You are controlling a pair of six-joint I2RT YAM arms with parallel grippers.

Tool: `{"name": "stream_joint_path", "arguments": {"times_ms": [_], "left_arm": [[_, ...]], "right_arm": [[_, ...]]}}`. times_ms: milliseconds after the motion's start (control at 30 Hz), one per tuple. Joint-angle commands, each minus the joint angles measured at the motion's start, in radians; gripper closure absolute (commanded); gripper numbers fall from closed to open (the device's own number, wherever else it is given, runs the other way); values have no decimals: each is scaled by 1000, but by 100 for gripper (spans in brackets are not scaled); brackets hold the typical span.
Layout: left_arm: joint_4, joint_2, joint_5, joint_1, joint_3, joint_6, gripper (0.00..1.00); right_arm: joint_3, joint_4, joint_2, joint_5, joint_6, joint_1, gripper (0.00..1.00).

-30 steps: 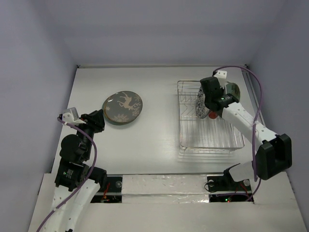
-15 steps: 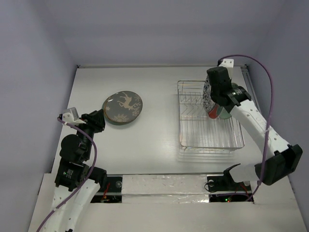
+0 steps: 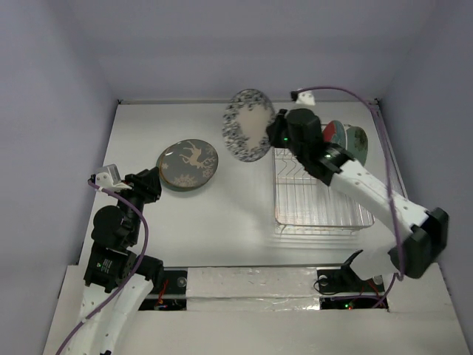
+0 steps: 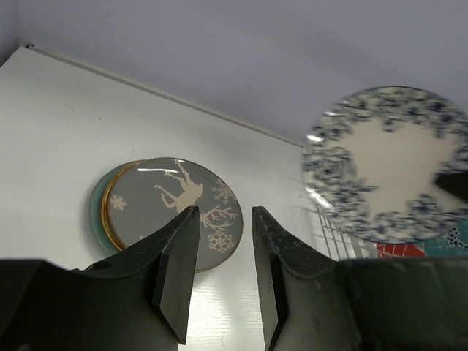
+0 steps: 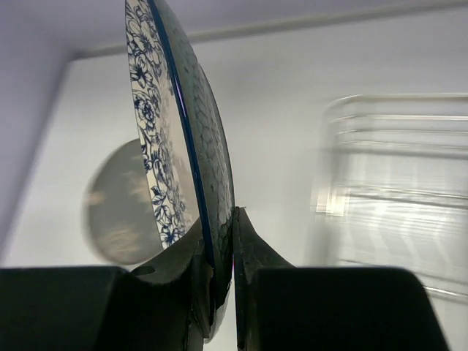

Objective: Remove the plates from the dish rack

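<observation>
While the top view takes in the whole table point(image 3: 222, 222), it shows the right gripper point(image 3: 275, 136) pinching the blue-patterned plate point(image 3: 247, 124) by its rim and holding it in the air near the table's far edge, just left of the dish rack point(image 3: 323, 222), which sits by the right edge. Two more plates point(image 3: 346, 137) stand upright at the rack's far right corner, partly hidden by the arm. A deer plate point(image 3: 188, 164) lies flat toward the left side, near the left gripper point(image 3: 150, 180), whose jaw state cannot be read here. The left wrist view settles it: the left gripper point(image 4: 224, 213) has its fingers point(image 4: 178, 270) spread with nothing between them. It also shows a teal plate point(image 4: 96, 212) under the deer plate point(image 4: 161, 201), which the top view barely shows. The blue-patterned plate point(image 4: 387, 164) hangs at the right, its right side cut by a dark shape, with rack wires point(image 4: 330, 235) below. The right wrist view sees the blue-patterned plate point(image 5: 172, 146) edge-on, its rim clamped in the right gripper point(image 5: 221, 241). The dish rack point(image 5: 395, 183) and a grey disc at the left are smeared by blur. A second ago this plate stood in the rack with the gripper on it, and the left arm has not moved.
</observation>
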Motion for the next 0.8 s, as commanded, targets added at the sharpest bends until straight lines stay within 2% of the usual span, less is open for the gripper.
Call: {"name": "stream_joint_path", "arguments": {"times_ms": [0,67,233,467,567,667,700,767], "left_arm": [[39,7,3,-6,-8,4,68],[38,8,3,-6,-8,3,68],[39,19,3,-6,-8,5,68],[41,16,3,-6,-10,3,68],[41,21,3,-6,-10,3,68],[39,19,3,-6,-8,3,68],[41,19,3,-6,-8,2,68],[39,19,3,-6,-8,3,68]], "right_arm": [[-4,514,130,-334,259,42,100],[27,604,255,-383,341,52,100],[134,689,501,-463,464,74,100],[151,755,652,-531,570,94,100],[148,740,689,-534,570,94,92],[131,726,718,-537,564,103,77],[130,714,724,-540,554,103,68],[136,677,747,-552,538,103,62]]}}
